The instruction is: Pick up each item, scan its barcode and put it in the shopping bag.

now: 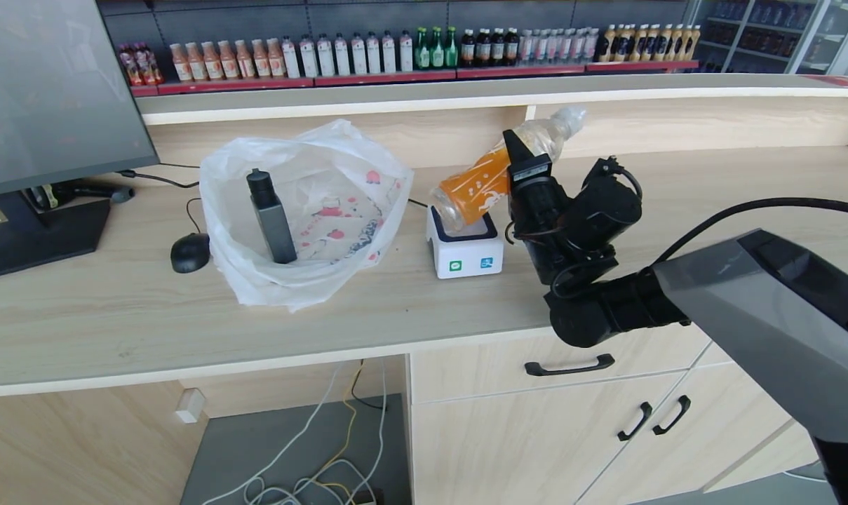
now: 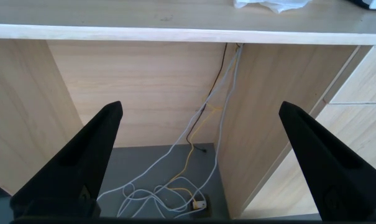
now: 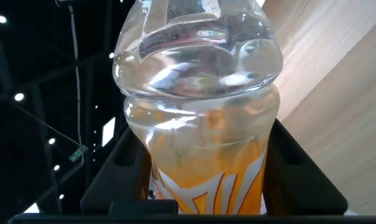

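Shopping bag (image 1: pixel 367 189) stands open on the counter (image 1: pixel 115 308), with one dark bottle (image 1: pixel 271 217) upright inside. Right gripper (image 1: pixel 524 156) clamps the orange drink bottle (image 1: pixel 476 186), tilted, its base just over the white scanner (image 1: pixel 466 252). Left gripper (image 2: pixel 200 109) is in front of the counter edge, fingers spread wide.

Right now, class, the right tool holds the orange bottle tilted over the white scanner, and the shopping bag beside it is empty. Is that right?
No: the shopping bag is not empty; the head view shows a dark bottle standing inside it. The right tool does hold the orange bottle tilted over the white scanner.
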